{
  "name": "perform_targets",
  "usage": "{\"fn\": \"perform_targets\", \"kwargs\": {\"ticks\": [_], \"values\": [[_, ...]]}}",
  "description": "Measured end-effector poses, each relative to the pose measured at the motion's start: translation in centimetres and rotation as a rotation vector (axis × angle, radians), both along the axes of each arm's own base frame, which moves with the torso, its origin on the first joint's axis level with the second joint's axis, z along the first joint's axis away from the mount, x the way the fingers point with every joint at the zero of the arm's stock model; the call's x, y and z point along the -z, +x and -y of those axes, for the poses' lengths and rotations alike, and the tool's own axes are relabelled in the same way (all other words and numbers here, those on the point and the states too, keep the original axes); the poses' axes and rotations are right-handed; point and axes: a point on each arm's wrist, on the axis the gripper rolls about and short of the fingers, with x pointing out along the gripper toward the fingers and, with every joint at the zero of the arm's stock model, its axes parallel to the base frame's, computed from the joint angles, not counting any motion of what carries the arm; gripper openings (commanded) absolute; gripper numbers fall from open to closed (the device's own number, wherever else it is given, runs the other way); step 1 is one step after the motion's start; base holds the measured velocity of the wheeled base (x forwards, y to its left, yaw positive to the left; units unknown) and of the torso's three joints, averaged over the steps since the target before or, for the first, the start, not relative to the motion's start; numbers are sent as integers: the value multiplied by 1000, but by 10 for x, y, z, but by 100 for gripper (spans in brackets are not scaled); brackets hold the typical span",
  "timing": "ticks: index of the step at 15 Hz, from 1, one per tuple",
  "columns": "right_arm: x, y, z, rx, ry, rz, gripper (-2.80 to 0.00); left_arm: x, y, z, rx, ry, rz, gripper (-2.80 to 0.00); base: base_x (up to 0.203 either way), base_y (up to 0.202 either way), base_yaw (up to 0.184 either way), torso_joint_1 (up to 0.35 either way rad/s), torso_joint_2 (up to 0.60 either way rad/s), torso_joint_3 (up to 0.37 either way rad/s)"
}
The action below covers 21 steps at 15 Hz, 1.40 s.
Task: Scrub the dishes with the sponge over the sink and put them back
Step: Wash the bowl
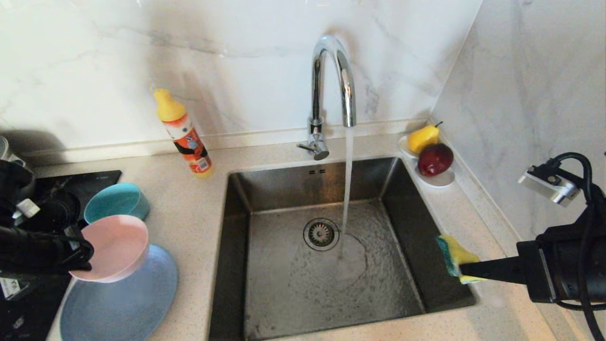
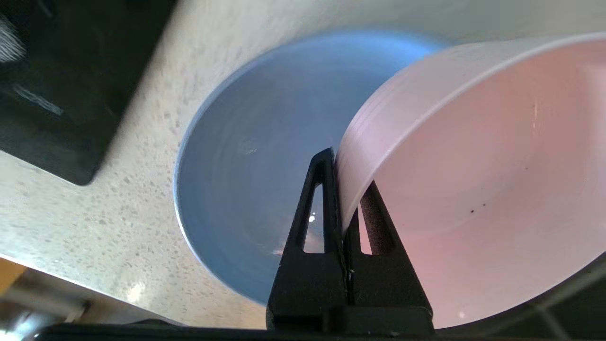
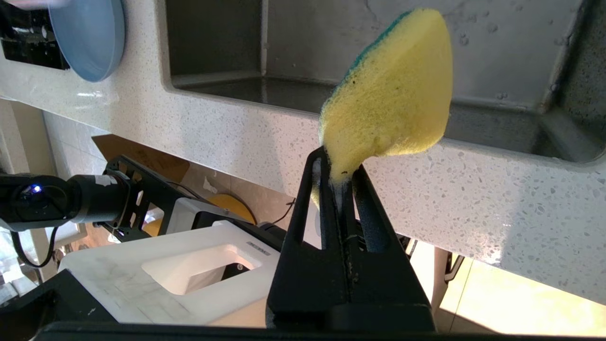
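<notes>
My left gripper [image 1: 81,258] is shut on the near rim of the pale pink bowl [image 1: 116,246], which hangs tilted just above the grey-blue plate [image 1: 128,303] on the counter left of the sink [image 1: 265,284]. In the left wrist view the fingers [image 2: 322,189] pinch the bowl's wall [image 2: 473,166], one inside and one outside, with the plate [image 2: 246,166] below. The teal bowl [image 1: 116,201] sits behind them. My right gripper [image 1: 466,271] is shut on the yellow and green sponge [image 1: 453,255] at the sink's right rim; the sponge [image 3: 393,94] sticks out past the fingertips.
Water runs from the chrome tap [image 1: 334,80] onto the basin floor beside the drain strainer [image 1: 321,233]. An orange bottle with a yellow cap [image 1: 182,132] stands behind the counter's left part. A white saucer [image 1: 438,179] with pear and apple sits back right. A black hob [image 1: 90,184] lies far left.
</notes>
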Motion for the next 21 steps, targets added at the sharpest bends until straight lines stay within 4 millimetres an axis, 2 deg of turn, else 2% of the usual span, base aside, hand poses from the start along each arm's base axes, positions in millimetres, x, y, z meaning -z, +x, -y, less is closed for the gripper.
{"fn": "perform_targets", "kwargs": {"ticks": [3,5,9,14,21], "values": [[1,-1,0,1,-2,-4,-280,-43,-17,10,53,-32,95,-280,0,0,0,0,0,0],[1,-2,1,1,-1,-2,-280,-61,-25,26,136,-44,163,-280,0,0,0,0,0,0],[-4,-1,1,2,10,23,-280,-74,-27,72,347,-10,225,-280,0,0,0,0,0,0],[-4,0,0,3,18,43,-280,-61,-4,151,568,37,224,-280,0,0,0,0,0,0],[-5,-4,3,4,23,54,-280,-20,60,245,685,-23,163,-280,0,0,0,0,0,0]]}}
